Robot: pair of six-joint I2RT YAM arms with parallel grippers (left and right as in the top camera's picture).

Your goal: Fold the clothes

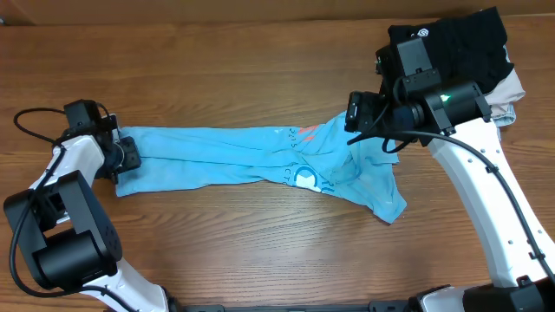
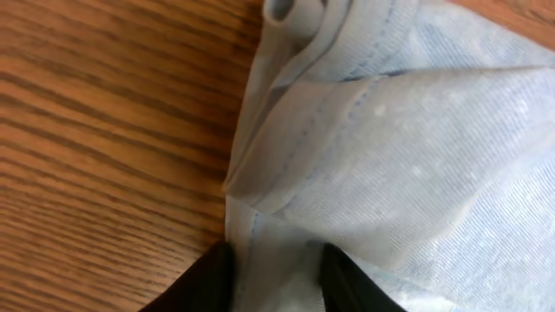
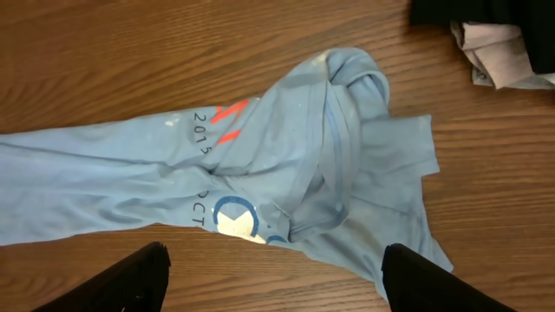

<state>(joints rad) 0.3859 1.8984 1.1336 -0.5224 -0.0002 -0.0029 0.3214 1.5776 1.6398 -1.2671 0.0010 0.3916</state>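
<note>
The clothes (image 1: pixel 260 156) are a light blue T-shirt, stretched into a long twisted band across the table, with its right end bunched. Dark lettering and orange-red marks show near the middle (image 3: pixel 225 121). At the shirt's left end my left gripper (image 1: pixel 128 156) is low on the hem. In the left wrist view its two dark fingers straddle a fold of the fabric (image 2: pixel 416 147), the gripper (image 2: pixel 277 251) narrowed around it; whether they pinch it is unclear. My right gripper (image 1: pixel 355 113) hovers above the bunched right part (image 3: pixel 347 95), held open (image 3: pixel 276 251) with only table and shirt edge between its fingers.
A black garment (image 1: pixel 455 39) with a small white logo lies at the back right, behind the right arm. Beside it are folded beige and pale garments (image 1: pixel 512 91), also seen in the right wrist view (image 3: pixel 499 56). Bare wood lies in front of the shirt.
</note>
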